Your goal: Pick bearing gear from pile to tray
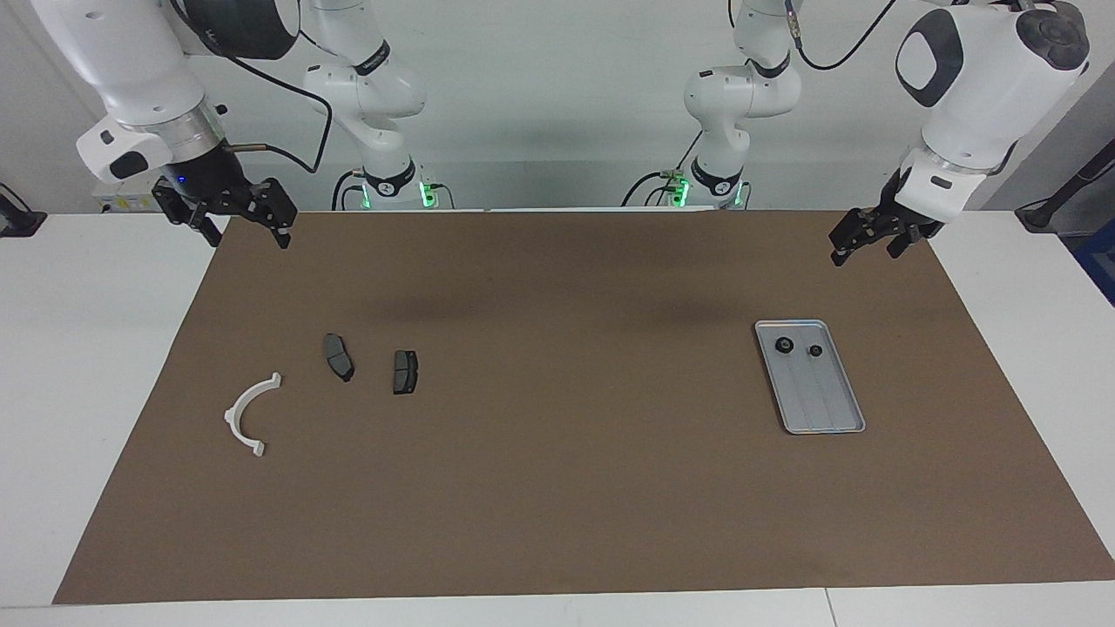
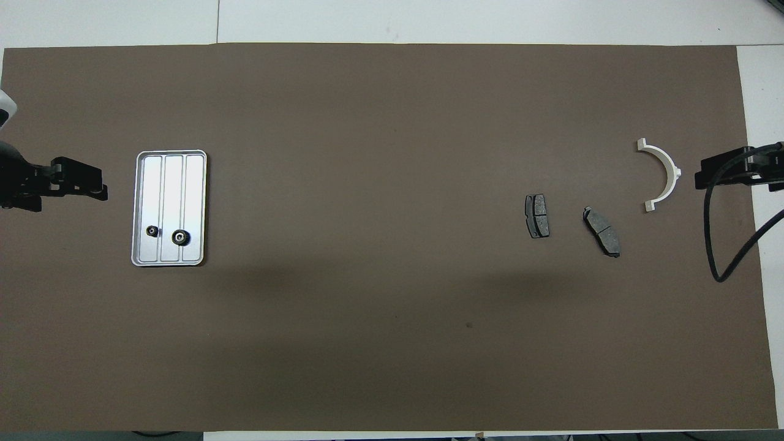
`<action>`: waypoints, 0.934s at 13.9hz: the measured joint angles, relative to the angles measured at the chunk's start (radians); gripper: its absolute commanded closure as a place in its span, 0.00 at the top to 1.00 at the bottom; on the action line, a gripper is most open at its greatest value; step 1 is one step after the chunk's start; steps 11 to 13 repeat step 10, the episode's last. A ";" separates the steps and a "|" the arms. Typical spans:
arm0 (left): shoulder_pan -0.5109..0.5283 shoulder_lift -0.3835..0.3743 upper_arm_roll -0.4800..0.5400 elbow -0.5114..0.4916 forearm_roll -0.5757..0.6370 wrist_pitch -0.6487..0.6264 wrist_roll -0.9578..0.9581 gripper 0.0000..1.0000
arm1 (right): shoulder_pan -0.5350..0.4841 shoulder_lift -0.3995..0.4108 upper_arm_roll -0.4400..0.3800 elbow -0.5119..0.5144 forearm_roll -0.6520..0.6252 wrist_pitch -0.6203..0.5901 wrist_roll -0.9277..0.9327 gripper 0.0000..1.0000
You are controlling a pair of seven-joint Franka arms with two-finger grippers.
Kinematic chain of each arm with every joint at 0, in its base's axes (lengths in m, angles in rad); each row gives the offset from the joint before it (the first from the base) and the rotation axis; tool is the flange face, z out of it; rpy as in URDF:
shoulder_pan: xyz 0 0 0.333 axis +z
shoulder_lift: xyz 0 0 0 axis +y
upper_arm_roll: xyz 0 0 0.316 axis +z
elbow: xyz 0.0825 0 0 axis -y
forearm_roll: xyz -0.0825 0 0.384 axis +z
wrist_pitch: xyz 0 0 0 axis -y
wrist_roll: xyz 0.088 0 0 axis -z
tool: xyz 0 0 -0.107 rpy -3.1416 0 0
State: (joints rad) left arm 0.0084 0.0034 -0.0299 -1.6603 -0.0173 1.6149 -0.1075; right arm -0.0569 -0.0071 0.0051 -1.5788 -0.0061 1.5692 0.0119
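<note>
Brown matting [image 1: 557,488] is seen covering most of the white table [image 1: 87,392]. The tray [image 1: 827,409] is noted at about 3 o'clock of the mat's centre in the facing view and at 9 o'clock in the overhead view [image 2: 141,184], toward the left arm's end. Two black bearing gears are seen inside it, at the end nearer the robots: the larger gear [image 1: 783,345] [image 2: 180,237] and the smaller gear [image 1: 816,351] [image 2: 152,231], side by side but apart. The remaining pile is spread toward the right arm's end: a white arc piece [image 1: 248,418] [image 2: 664,177] and two dark brake pads [image 1: 338,356] [image 1: 405,372], all lying apart on the mat. The left gripper [image 1: 858,239] is held raised near the middle of the mat's short edge, at 1 o'clock of the tray in the facing view; its fingers appear parted and nothing is gripped. The right gripper [image 1: 244,218] is raised near the middle of the mat's short edge at its own end, its fingers [image 1: 280,222] spread wide and empty. Arm bodies and gripper height are shown only by the facing view; in the overhead view merely the tips of the left gripper [image 2: 79,184] and right gripper [image 2: 723,171] are caught, at the frame edges.
</note>
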 measured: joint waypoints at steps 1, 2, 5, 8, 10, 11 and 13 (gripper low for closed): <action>0.000 0.000 0.000 0.000 0.000 0.000 0.000 1.00 | -0.001 0.000 0.000 0.000 0.000 0.000 0.000 1.00; 0.000 0.000 0.000 0.000 0.000 0.000 0.000 1.00 | -0.001 0.000 0.000 0.000 0.000 0.000 0.000 1.00; 0.000 0.000 0.000 0.000 0.000 0.000 0.000 1.00 | -0.001 0.000 -0.001 0.000 0.000 0.000 0.000 1.00; 0.000 0.000 0.000 0.000 0.000 0.000 0.000 1.00 | -0.002 0.000 -0.001 0.000 0.000 0.000 0.000 1.00; 0.000 0.000 0.001 0.001 0.000 0.000 0.000 1.00 | -0.002 0.000 -0.001 0.000 0.000 0.000 0.000 1.00; 0.000 0.000 0.001 0.001 0.000 0.000 0.000 1.00 | -0.002 0.000 -0.001 0.000 0.000 0.000 0.000 1.00; 0.000 0.000 0.001 0.001 0.000 0.000 0.000 1.00 | -0.002 0.000 -0.001 0.000 0.000 0.000 0.000 1.00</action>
